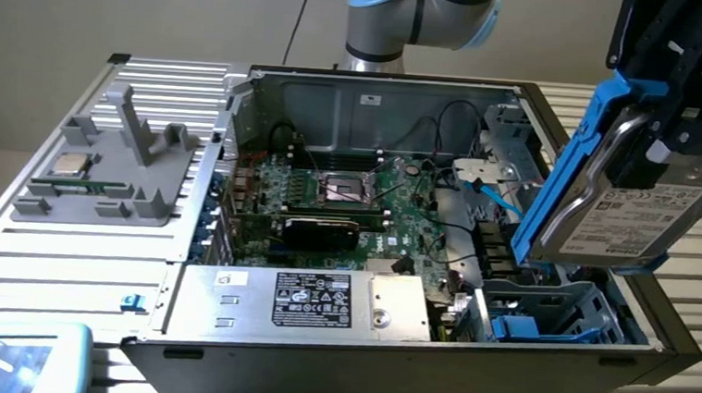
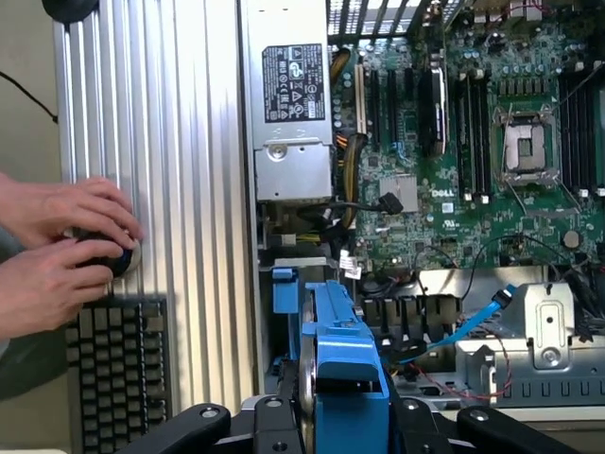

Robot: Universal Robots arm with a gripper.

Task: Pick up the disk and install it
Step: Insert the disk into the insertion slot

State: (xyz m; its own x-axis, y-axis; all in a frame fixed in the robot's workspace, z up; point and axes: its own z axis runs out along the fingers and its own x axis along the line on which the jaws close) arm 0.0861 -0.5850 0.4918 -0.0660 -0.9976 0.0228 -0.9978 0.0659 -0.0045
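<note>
Gripper [image 1: 674, 136] clamped on the disk [image 1: 627, 220], which is held on edge with its long axis tilted near upright. The disk hangs just above the blue-lined drive bay [image 1: 546, 317] at a corner of the open computer case [image 1: 371, 91].

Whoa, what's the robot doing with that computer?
The robot arm's gripper is holding the disk, a grey hard drive in a blue frame, up in the air over the open computer case. Below it sits a drive cage with a blue part inside; the disk is not in it yet. Beside the case, a person's hands rest near a keyboard.
</note>
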